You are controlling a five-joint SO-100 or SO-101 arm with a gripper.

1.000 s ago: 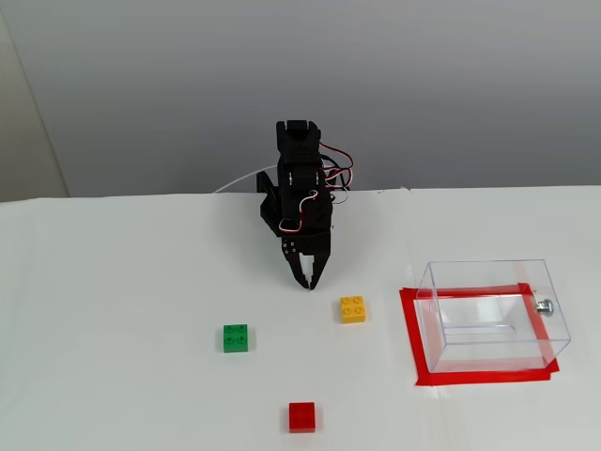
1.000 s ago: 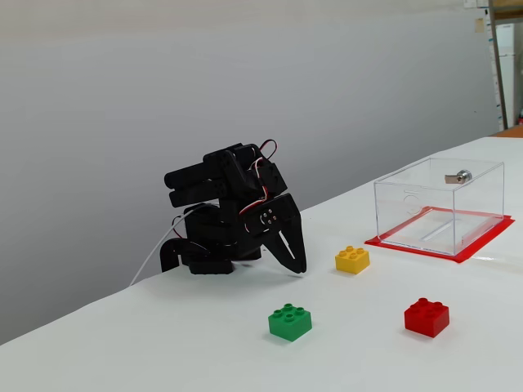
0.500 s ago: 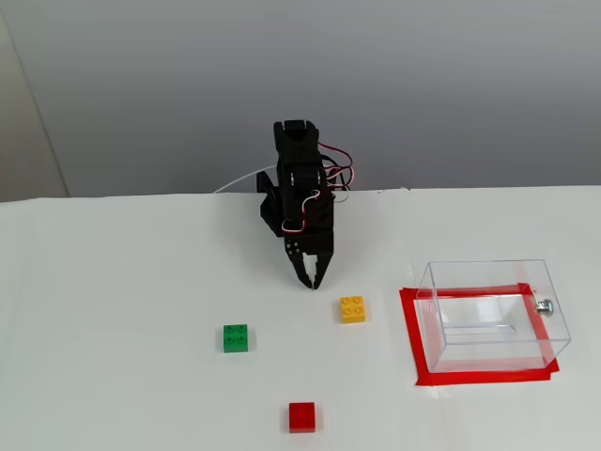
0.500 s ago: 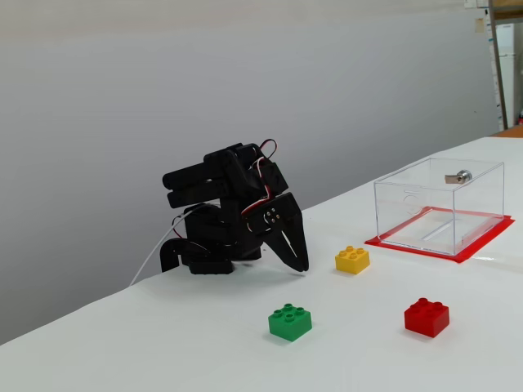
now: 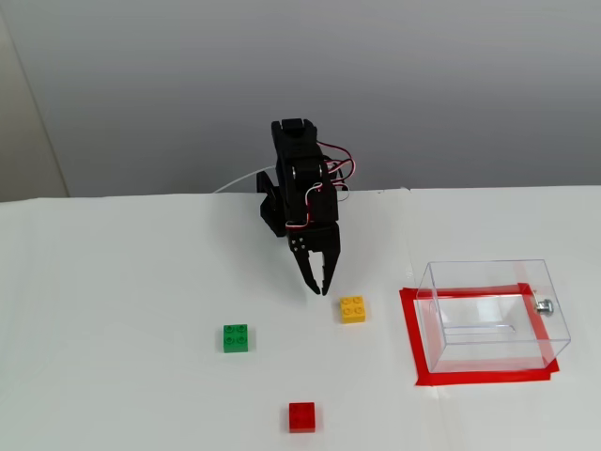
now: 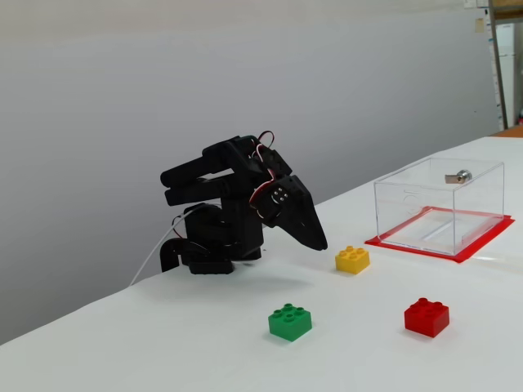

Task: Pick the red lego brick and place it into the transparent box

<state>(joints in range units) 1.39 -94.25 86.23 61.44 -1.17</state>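
Note:
The red lego brick (image 5: pixel 301 416) (image 6: pixel 426 317) lies alone on the white table near its front edge. My black gripper (image 5: pixel 319 287) (image 6: pixel 320 243) hangs a little above the table, well behind that brick and just left of the yellow brick in a fixed view. Its fingers are pressed together and hold nothing. The transparent box (image 5: pixel 493 315) (image 6: pixel 439 204) stands on the right with nothing inside, a small silver knob (image 5: pixel 544 305) on its right wall.
A yellow brick (image 5: pixel 353 308) (image 6: pixel 352 259) sits close to the gripper tip. A green brick (image 5: pixel 236 337) (image 6: pixel 290 322) lies to the left of the red one. Red tape (image 5: pixel 413 348) outlines the box. The arm's base (image 6: pixel 208 253) stands at the back.
The gripper has lifted off the table and swung forward toward the bricks, its tip now nearer the yellow one. The bricks and the box have stayed put.

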